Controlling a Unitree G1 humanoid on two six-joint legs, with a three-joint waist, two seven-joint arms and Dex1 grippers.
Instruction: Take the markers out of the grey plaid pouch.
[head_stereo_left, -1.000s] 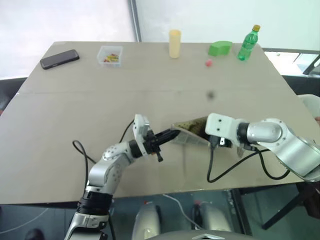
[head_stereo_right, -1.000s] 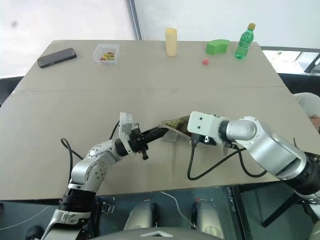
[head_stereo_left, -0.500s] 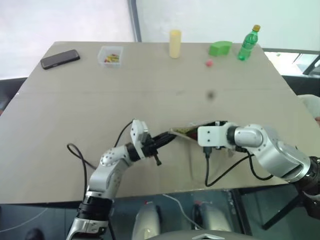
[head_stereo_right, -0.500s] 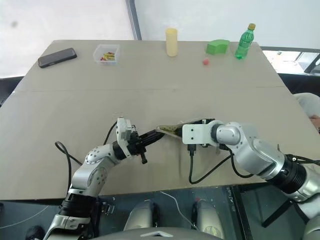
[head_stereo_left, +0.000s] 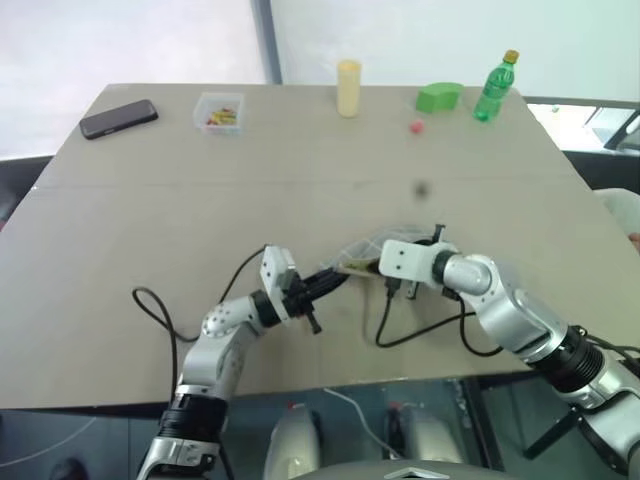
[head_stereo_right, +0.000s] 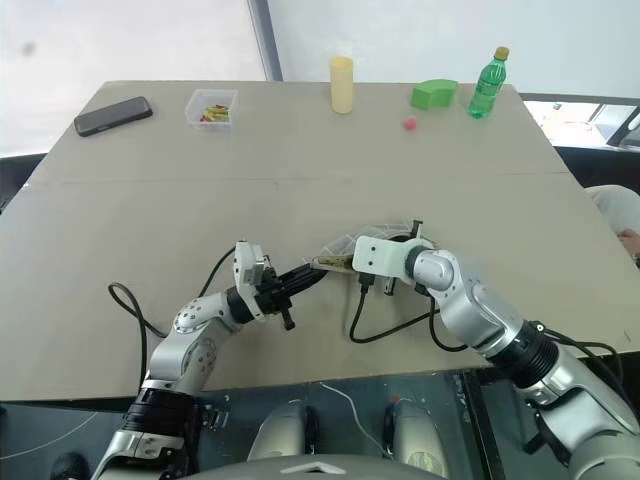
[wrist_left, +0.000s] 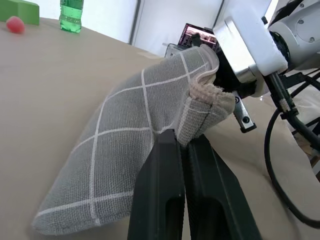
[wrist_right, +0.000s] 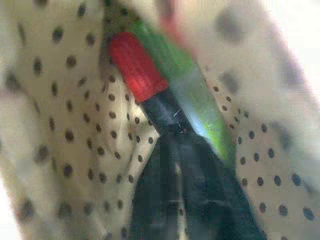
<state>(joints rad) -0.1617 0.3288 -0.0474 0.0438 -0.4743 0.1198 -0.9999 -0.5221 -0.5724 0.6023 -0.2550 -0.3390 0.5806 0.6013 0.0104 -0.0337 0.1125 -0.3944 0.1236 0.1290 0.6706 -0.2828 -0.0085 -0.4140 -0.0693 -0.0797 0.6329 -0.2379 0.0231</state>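
Markers (wrist_right: 165, 85) inside pouch (wrist_left: 135, 145), now pinched by right hand (wrist_right: 172, 150), freshly clenched after reaching deeper in. Pouch on surface (head_stereo_left: 150, 220), edge gripped by left hand (wrist_left: 182, 150). Probably ready for pulling out.

This looks like a robot test room or lab. A large plain beige table (head_stereo_left: 150, 200) stands as a bare work surface, with loose trial props spread along its far edge: a black phone (head_stereo_left: 119, 118) at ten o'clock, a clear small box (head_stereo_left: 220, 110) of bits, a pale yellow cylinder (head_stereo_left: 349, 87) at twelve, a green block (head_stereo_left: 440, 96), a small red ball (head_stereo_left: 416, 126) and a green bottle (head_stereo_left: 496, 87) at one o'clock. Behind stand pale wall panels (head_stereo_left: 420, 35); a lit laptop screen (wrist_left: 199, 36) glows in the left wrist view.
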